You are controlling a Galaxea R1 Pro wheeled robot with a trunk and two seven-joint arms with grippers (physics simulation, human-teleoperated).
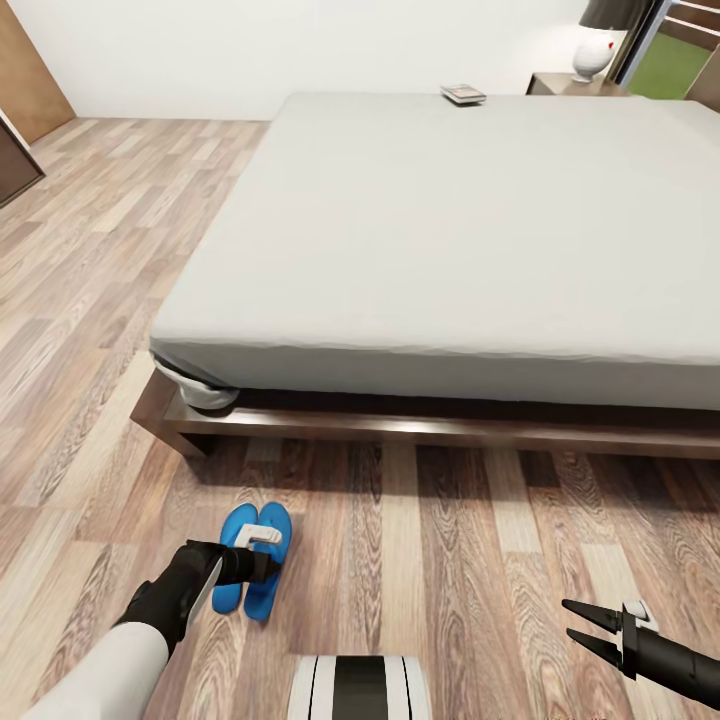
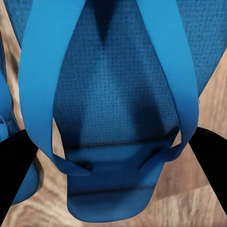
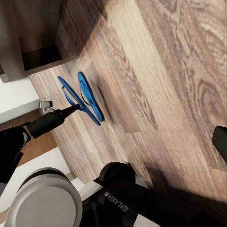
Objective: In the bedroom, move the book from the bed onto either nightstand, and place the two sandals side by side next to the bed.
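Observation:
Two bright blue sandals are side by side, one on the wood floor and one held a little above it, just in front of the bed's near left corner, one [image 1: 236,530] to the left of the other [image 1: 264,600]. My left gripper [image 1: 268,562] holds the right-hand sandal [image 2: 113,113], its black fingers [image 2: 16,165] closed on it at the straps. The neighbouring sandal [image 2: 4,101] shows at the edge of the left wrist view. Both sandals [image 3: 87,97] also appear in the right wrist view. The book [image 1: 463,94] rests at the far edge of the bed [image 1: 450,230]. A nightstand [image 1: 556,84] stands beyond. My right gripper [image 1: 585,625] hangs open and holds nothing at the lower right.
A white lamp [image 1: 592,55] stands on the nightstand beside a window. The bed's dark wooden frame [image 1: 450,425] runs across the floor ahead. A dark cabinet edge [image 1: 15,160] is at the far left. My base [image 1: 360,690] shows at the bottom, with wood floor [image 1: 470,560] between my arms.

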